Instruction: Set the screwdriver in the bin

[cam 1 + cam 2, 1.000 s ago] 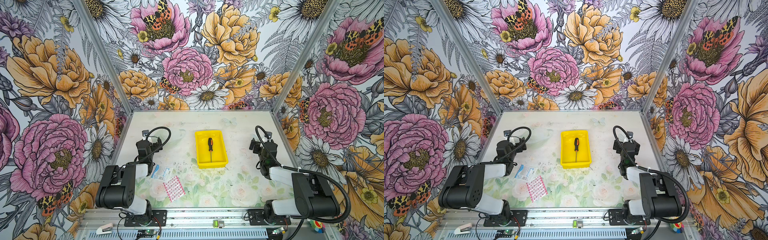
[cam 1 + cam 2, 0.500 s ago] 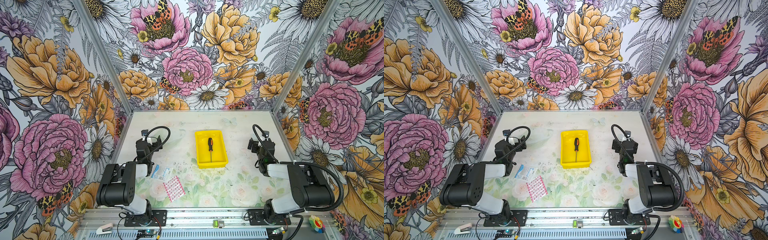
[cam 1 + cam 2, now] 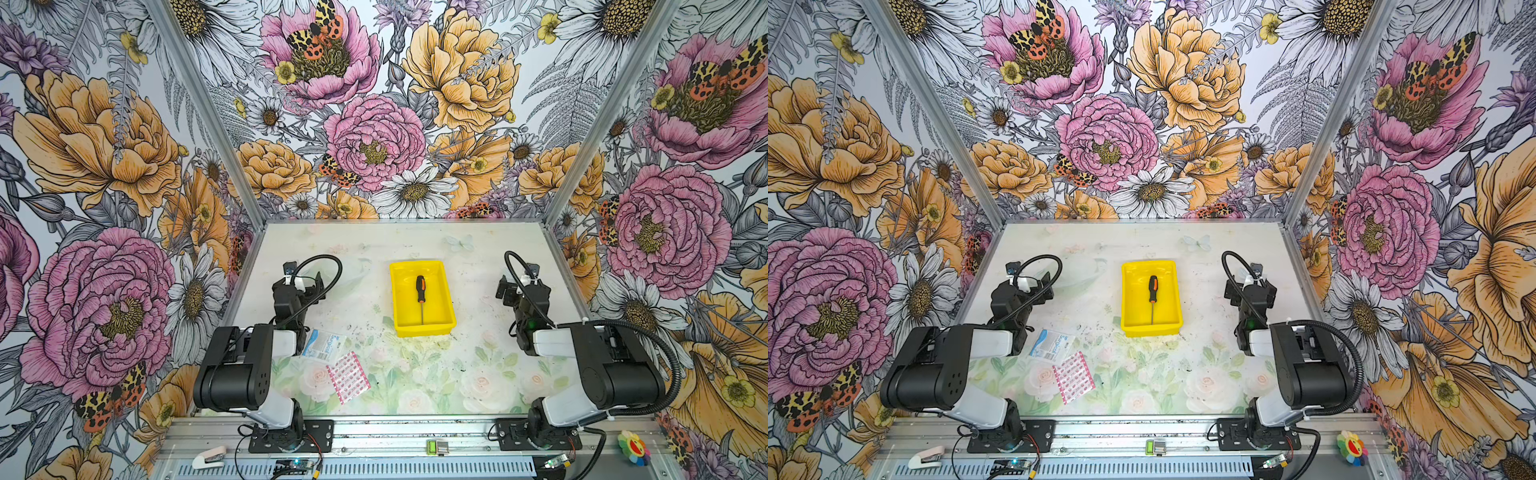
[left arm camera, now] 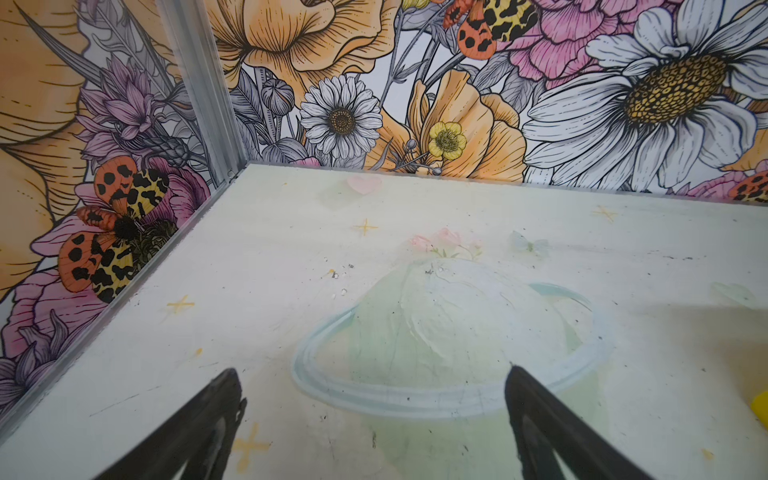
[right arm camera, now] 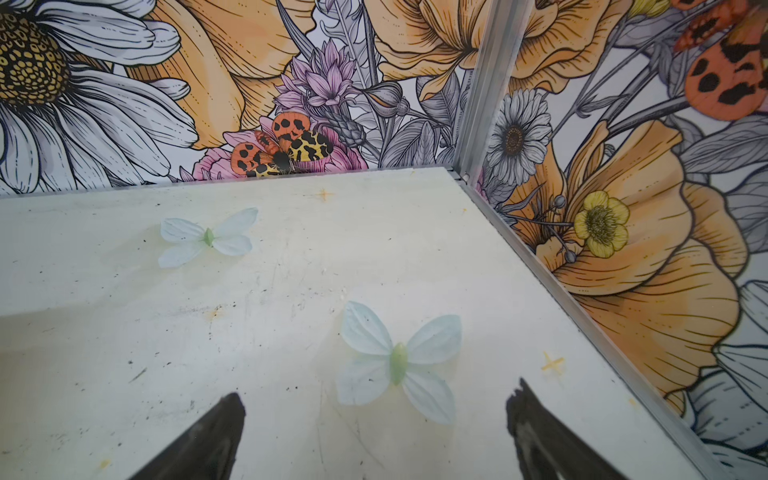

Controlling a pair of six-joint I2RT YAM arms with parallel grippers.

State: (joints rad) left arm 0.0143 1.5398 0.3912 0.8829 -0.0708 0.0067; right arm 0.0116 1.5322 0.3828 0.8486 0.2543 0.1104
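I am holding left claw (image 4: 372,370) and right claw (image 5: 376,390) wide, empty, well clear of the bin (image 3: 423,330) cradling the screwdriver (image 3: 421,297).

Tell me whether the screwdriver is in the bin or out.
In. The screwdriver lies flat on the floor of the bin, handle and shaft wholly inside its yellow rim, as both top views show.

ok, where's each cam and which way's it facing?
Top views: high at front, facing down and back; left arm, right arm, screwdriver in bin.
Left wrist: behind open left gripper, faces back-left corner.
Right wrist: behind open right gripper, faces back-right corner.
Shared: left wrist and top views catch the bin.
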